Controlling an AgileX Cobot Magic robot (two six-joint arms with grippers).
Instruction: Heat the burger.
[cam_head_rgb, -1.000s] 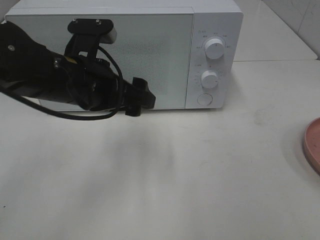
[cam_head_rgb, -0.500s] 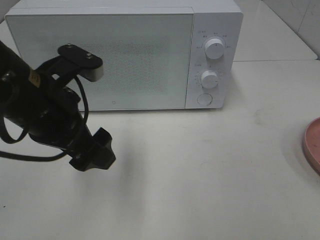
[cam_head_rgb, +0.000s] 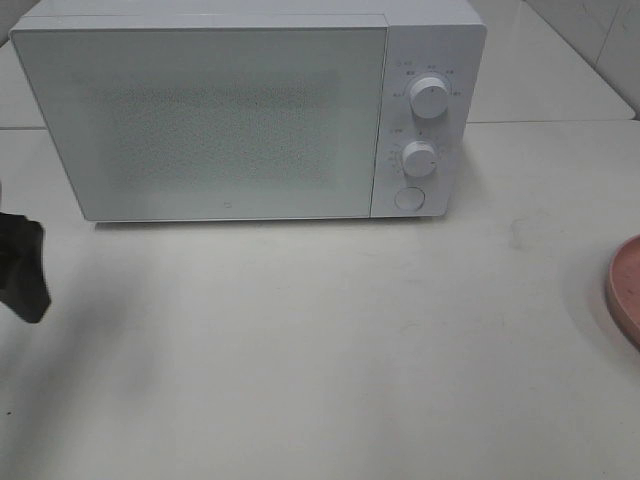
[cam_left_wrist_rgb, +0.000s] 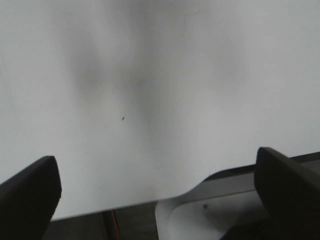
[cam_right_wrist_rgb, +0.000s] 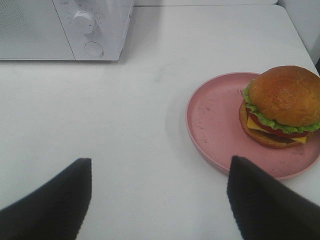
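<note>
both my jaws stand spread and hold nothing, the right jaws (cam_right_wrist_rgb: 157, 200) over bare desk (cam_right_wrist_rgb: 125, 130). the burger (cam_right_wrist_rgb: 281, 106) sits on the pink plate (cam_right_wrist_rgb: 212, 127) just beyond them, to the right. it looks light, soft and stacked, so i'd grip low across the bun sides, gently.

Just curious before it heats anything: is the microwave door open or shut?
Shut. The microwave door lies flush with the control panel.

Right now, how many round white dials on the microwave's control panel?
2: the upper round white dial and the lower round white dial stacked on the white microwave panel's right side, above a flat round button.
</note>
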